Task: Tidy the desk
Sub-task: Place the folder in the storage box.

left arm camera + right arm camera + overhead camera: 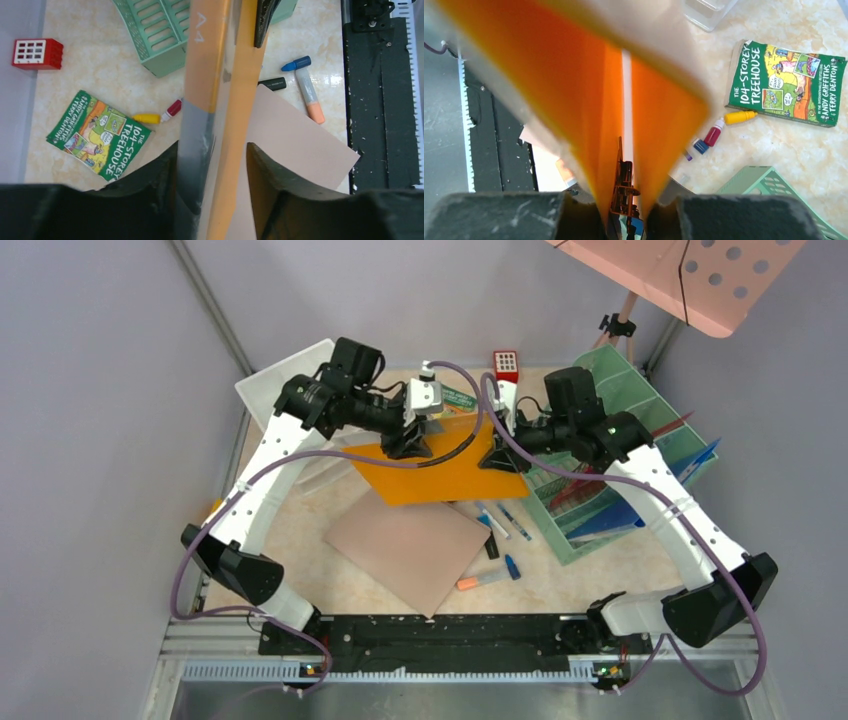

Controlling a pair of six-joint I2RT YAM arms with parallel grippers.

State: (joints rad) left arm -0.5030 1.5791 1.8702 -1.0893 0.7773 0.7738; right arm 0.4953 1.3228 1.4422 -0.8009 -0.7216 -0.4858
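The desk [600,575] is a beige marbled top between grey walls. An orange folder [440,472] hangs above its middle, held by my right gripper. My left gripper [408,447] is closing on its left edge; in the left wrist view the folder's orange edge [235,115] and grey spine run between the jaws of the left gripper [212,167]. My right gripper [500,456] grips its right edge; in the right wrist view the orange folder [589,100] fans out in a V from the right gripper [624,212].
A beige-brown folder [408,548] lies under the orange one. Pens [505,522] and an orange-blue marker [485,580] lie beside it. A green mesh rack [600,495] stands right, a green book [97,135] and red cube [506,364] at the back, a clear tray [275,390] back left.
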